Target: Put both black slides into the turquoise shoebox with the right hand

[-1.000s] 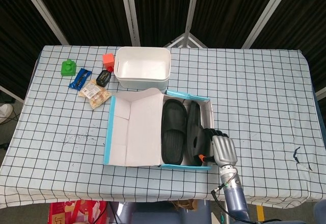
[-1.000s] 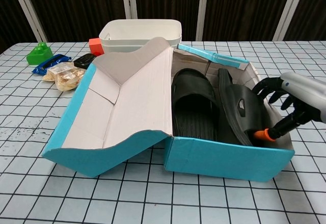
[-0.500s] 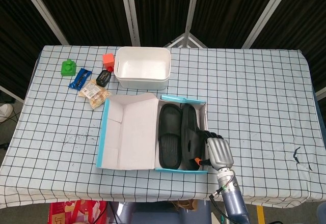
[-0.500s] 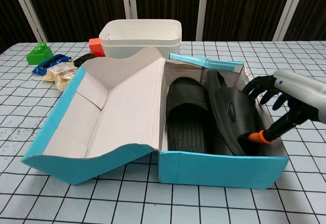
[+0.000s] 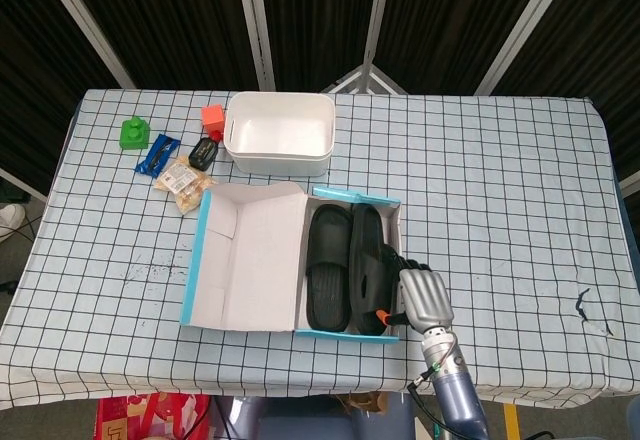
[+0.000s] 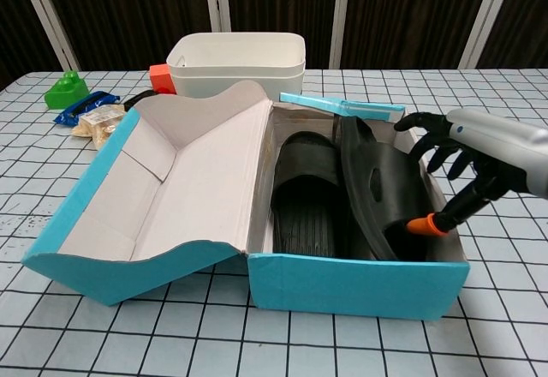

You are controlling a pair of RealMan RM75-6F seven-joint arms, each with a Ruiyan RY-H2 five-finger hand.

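1. The turquoise shoebox [image 5: 345, 333] has slid left across the tabletop [image 5: 500, 180] over the last second, and it now sits squarer to me. Its open lid [image 5: 245, 257] has swung round with it and lies flat to the box's left.
2. My right hand [image 5: 420, 295] has followed the box. It is at the box's right wall, fingers [image 6: 421, 122] curled over the rim and thumb [image 6: 445, 213] down inside against the second slide; I read that as pressing, not gripping, but I cannot tell for sure whether anything is pinched.
3. The first black slide [image 6: 306, 190] lies flat, sole down, in the box's left half.
4. The second black slide [image 6: 377, 185] is in the box's right half. It stands on edge, leaning left towards the first slide, with its top edge above the rim in the chest view. It has tipped a little less steep than a second ago, so the push seems to be seating it.
5. Both slides are inside the box, so I judge the task nearly done. What remains is to lay the second one flat and lift the hand clear.
6. The risk is shoving the box further left instead of settling the slide.
7. My left hand shows in neither view.
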